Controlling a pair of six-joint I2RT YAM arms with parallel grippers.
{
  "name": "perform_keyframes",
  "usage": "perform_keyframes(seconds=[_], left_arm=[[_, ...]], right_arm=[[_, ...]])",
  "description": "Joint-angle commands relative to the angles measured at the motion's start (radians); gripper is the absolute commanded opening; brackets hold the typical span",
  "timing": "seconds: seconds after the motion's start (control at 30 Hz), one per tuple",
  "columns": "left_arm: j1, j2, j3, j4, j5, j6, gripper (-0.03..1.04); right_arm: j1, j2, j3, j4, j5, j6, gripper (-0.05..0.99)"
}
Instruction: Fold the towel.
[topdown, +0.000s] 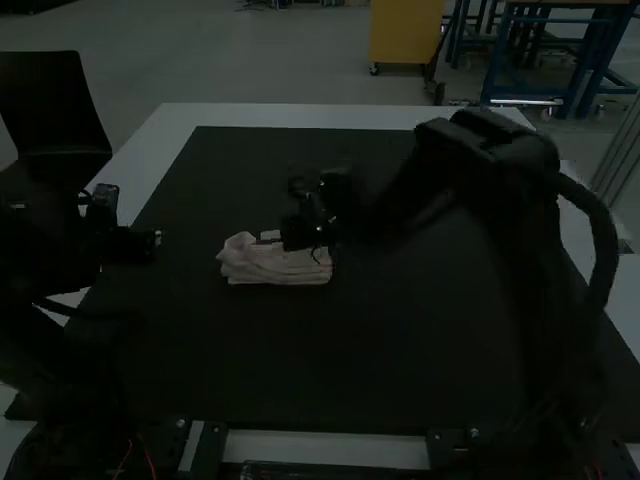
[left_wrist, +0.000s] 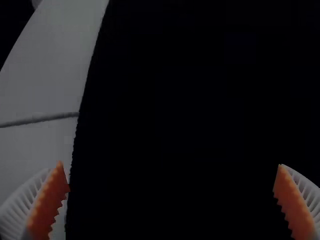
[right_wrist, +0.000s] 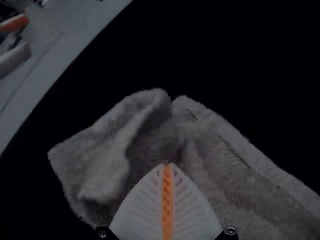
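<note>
1. The whitish, faintly pink, plush cloth towel (topdown: 275, 269) lies in a compact, layered bundle on the dark mat, left of the middle in the high view. Stacked folds run along its near side, and its left end is looser and more rumpled.
2. In the right wrist view, a broad flap rises at one end of the towel, with a shadowed hollow beside it; a thick edge runs away from that hollow.
3. The right gripper (topdown: 264, 241) is over the far side of the towel in the high view. In the right wrist view, its white, ribbed fingers are together, their orange pads (right_wrist: 167, 200) meeting against the backdrop of the cloth. Whether the tips touch the towel, I cannot tell.
4. The left gripper (topdown: 157, 238) is well apart from the towel, near the mat's left edge in the high view. In the left wrist view, its white, ribbed fingers with orange pads (left_wrist: 47, 202) stand wide apart, nothing between them.
5. The black, flat mat (topdown: 400, 350) spreads beneath the towel, over most of the white table (topdown: 290, 114).
6. A narrow grey seam (left_wrist: 40, 119) crosses the white surface beside the mat in the left wrist view.
</note>
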Motion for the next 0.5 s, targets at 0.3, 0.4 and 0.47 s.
perform_keyframes(seconds=[0.3, 0.4, 0.47], left_arm=[[-0.307, -0.178, 0.347, -0.128, -0.074, -0.284, 0.97], [-0.401, -0.224, 0.384, -0.162, -0.130, -0.321, 0.97], [-0.430, -0.256, 0.395, -0.186, -0.136, -0.341, 0.97]], right_arm=[[-0.335, -0.641, 0.002, -0.164, 0.008, 0.049, 0.11], [-0.426, -0.824, -0.044, -0.164, 0.008, 0.086, 0.41], [-0.485, -0.947, -0.084, -0.167, 0.004, 0.087, 0.56]])
